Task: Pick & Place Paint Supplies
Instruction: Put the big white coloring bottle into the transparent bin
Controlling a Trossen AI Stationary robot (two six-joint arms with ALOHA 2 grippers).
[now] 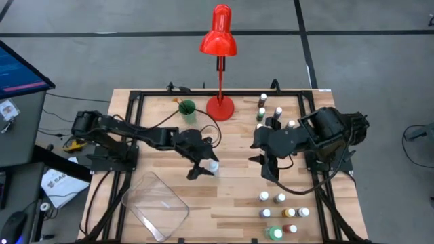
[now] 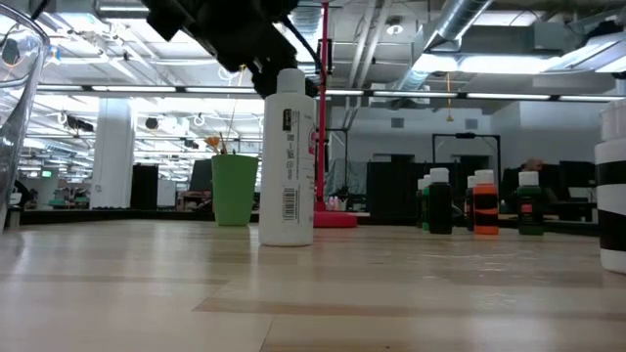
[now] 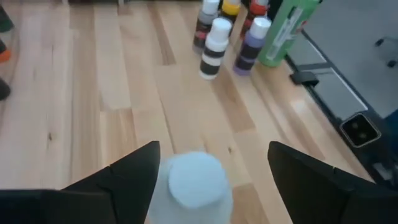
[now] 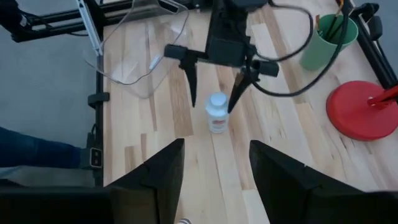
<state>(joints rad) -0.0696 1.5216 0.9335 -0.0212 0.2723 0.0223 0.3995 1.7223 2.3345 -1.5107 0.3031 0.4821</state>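
- Between the left hand's [image 1: 203,168] wide-open fingers, a white bottle [image 1: 213,166] stood upright on the surface [image 1: 237,146], ungripped.
- Right hand [image 4: 214,163] hovered part-open, empty, facing it.
- Clear tray [image 1: 154,203] looked empty; bottles [image 1: 281,213] remained unsorted, so most was left.

grey floor [image 1: 380,17], ceiling ducts [image 2: 460,24], white pillar [image 2: 112,152]

High view: angled down over my table [image 1: 230,146].
Low view: tabletop level, facing the room.
Wrist views: both share the white bottle [image 3: 194,186].
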